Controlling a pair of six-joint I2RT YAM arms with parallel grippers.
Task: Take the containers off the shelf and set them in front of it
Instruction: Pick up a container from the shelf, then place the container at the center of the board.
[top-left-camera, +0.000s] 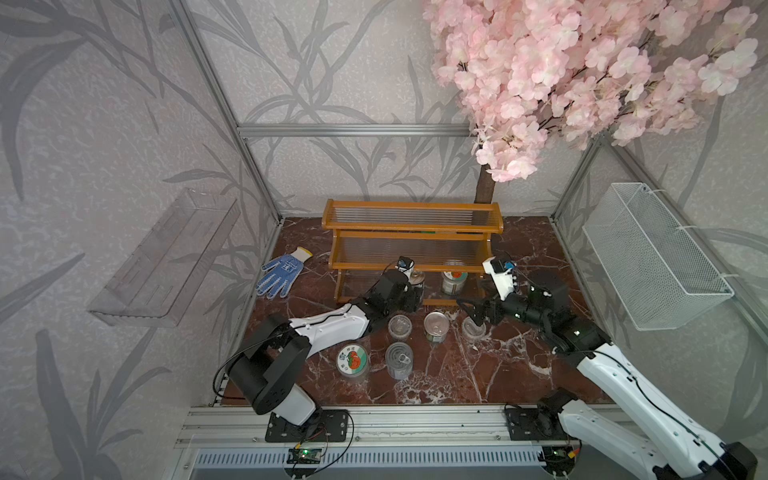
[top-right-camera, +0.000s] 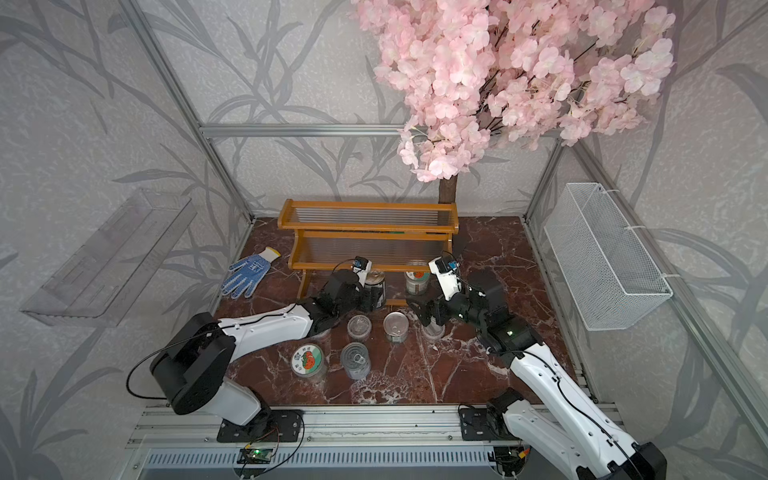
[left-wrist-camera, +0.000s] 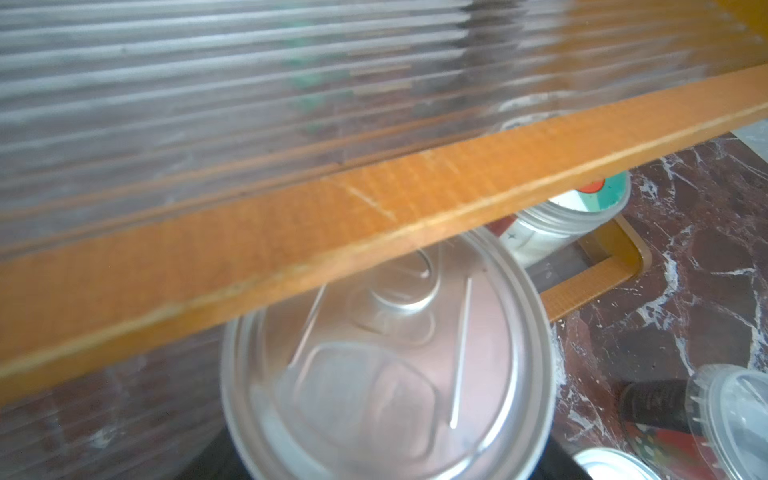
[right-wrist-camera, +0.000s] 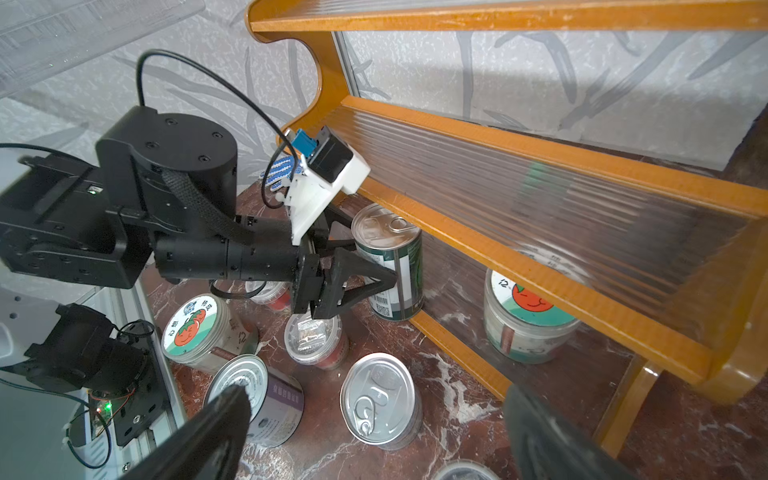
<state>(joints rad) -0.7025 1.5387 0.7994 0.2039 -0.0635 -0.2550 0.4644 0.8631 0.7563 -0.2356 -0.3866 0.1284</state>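
The green-labelled tin (right-wrist-camera: 395, 253) stood upright at the front edge of the lowest tier of the shelf (top-left-camera: 413, 227) — long axis vertical, pull-tab lid facing up. The left gripper (right-wrist-camera: 374, 259) clasped its sides. A tomato-lidded jar (right-wrist-camera: 528, 316) stood farther along that tier. The right gripper (top-left-camera: 469, 315) — jaws spread wide, empty — hung above a clear cup (top-left-camera: 474, 332) on the marble table (top-left-camera: 519, 374).

My left arm (top-left-camera: 328, 322) stretches from lower left toward the centre of the frame, wrist angled downward. My left gripper (right-wrist-camera: 374, 260) has its jaws pressed against either side of a tin (right-wrist-camera: 405, 270). My right arm (top-left-camera: 615, 374) reaches in from lower right, and my right gripper (top-left-camera: 471, 314) has its jaws spread wide.
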